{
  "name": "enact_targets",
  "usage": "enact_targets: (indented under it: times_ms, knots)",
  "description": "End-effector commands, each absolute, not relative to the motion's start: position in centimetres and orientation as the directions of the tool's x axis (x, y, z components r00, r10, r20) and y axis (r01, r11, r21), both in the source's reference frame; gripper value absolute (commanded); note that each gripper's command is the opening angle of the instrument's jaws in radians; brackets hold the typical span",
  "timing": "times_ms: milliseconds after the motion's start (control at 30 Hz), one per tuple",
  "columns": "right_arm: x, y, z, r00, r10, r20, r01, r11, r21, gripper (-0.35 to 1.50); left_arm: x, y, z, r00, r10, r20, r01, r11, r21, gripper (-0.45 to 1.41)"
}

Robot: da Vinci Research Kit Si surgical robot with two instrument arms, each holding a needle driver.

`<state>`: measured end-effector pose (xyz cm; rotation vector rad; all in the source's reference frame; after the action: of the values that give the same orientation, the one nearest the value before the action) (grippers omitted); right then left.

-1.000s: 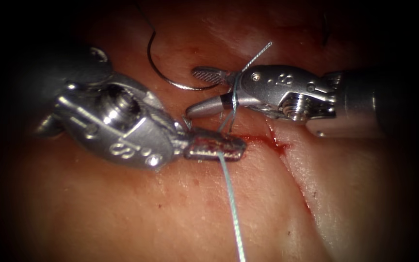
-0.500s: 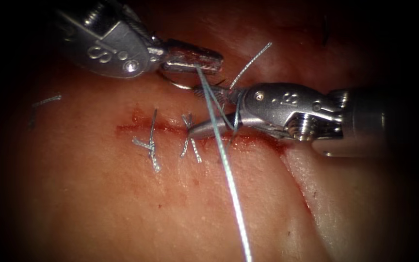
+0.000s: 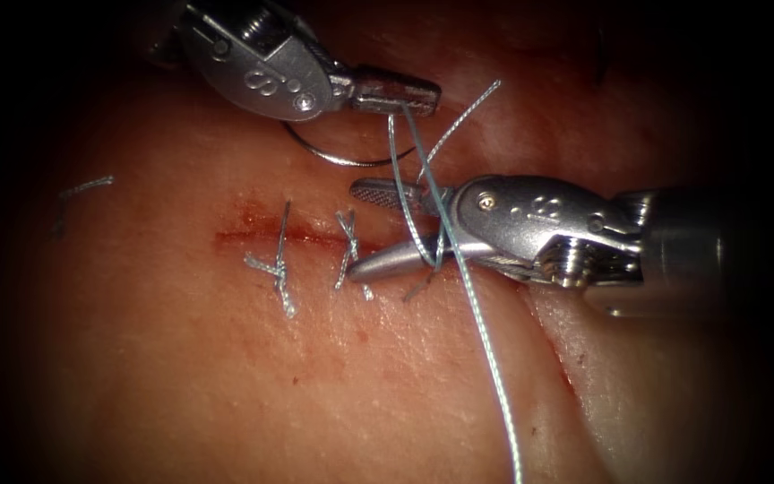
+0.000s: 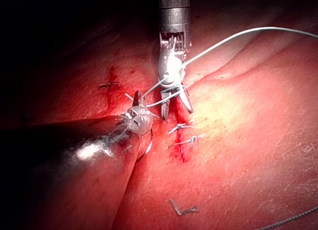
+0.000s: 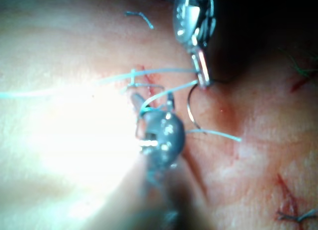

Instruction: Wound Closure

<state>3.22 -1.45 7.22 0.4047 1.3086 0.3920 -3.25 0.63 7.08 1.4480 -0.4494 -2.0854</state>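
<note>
Two tied stitches (image 3: 284, 260), pale thread (image 3: 485, 345) looped, curved needle (image 3: 333, 159) lying free

The endoscope looked down on the tissue (image 3: 226, 376) from above and in front, close in. Each wrist view looked along its own arm's shaft from very near. All three views shared the stitched cut (image 3: 253, 235) and the thread (image 3: 485, 350) strung between the two pincers.
</note>
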Motion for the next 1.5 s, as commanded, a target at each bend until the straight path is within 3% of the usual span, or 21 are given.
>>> enact_targets:
  times_ms: [33, 300, 400, 833, 1500]
  knots:
    - [3.28, -1.48, 7.28, 0.194, 0.496, -0.847, -0.038, 0.866, 0.498, 0.88, -3.30, 0.60, 7.27, -0.259, -0.613, -0.747, 0.252, -0.789, 0.560, -0.45]
    - [3.32, -1.56, 7.30, 0.087, 0.510, -0.856, 0.039, 0.857, 0.514, 0.74, -3.23, 0.61, 7.33, -0.243, -0.604, -0.759, 0.228, -0.796, 0.561, -0.45]
    - [3.35, -1.61, 7.33, 0.091, 0.525, -0.847, 0.063, 0.845, 0.531, 0.74, -3.24, 0.66, 7.28, -0.236, -0.599, -0.765, 0.214, -0.800, 0.561, -0.45]
    - [3.26, -1.48, 7.27, -0.129, 0.651, -0.748, 0.087, 0.759, 0.645, 0.74, -3.05, 0.56, 7.30, -0.226, -0.603, -0.765, 0.208, -0.797, 0.567, -0.45]
    - [3.12, -1.27, 7.34, -0.230, 0.682, -0.695, 0.060, 0.722, 0.689, 0.71, -2.92, 0.23, 7.38, -0.227, -0.590, -0.775, 0.206, -0.806, 0.554, -0.45]
